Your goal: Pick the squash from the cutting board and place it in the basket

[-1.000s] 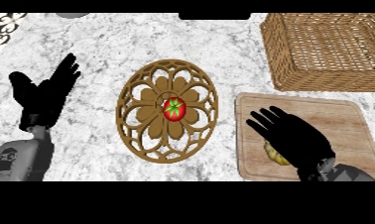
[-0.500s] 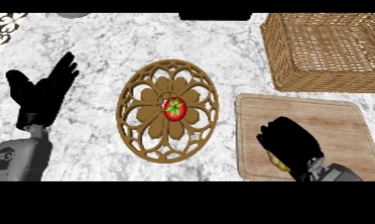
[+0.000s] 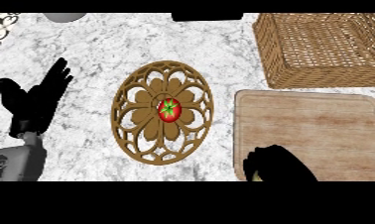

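My right hand (image 3: 281,166) is at the lower edge of the head view, over the near left corner of the wooden cutting board (image 3: 315,124). Its fingers are curled round the squash (image 3: 253,175), of which only a thin yellowish sliver shows at the hand's left side. The woven basket (image 3: 271,49) stands behind the board at the upper right, with nothing visible inside. My left hand (image 3: 38,103) rests open at the far left, fingers up.
A carved round wooden plate (image 3: 139,119) lies in the middle of the marble counter with a red tomato (image 3: 169,109) at its centre. A grey object (image 3: 64,17) and a dark one (image 3: 207,17) sit at the back edge.
My right hand has curled over the squash and drawn back toward the view's lower edge, so that the squash is almost hidden. The left hand has stayed in place.
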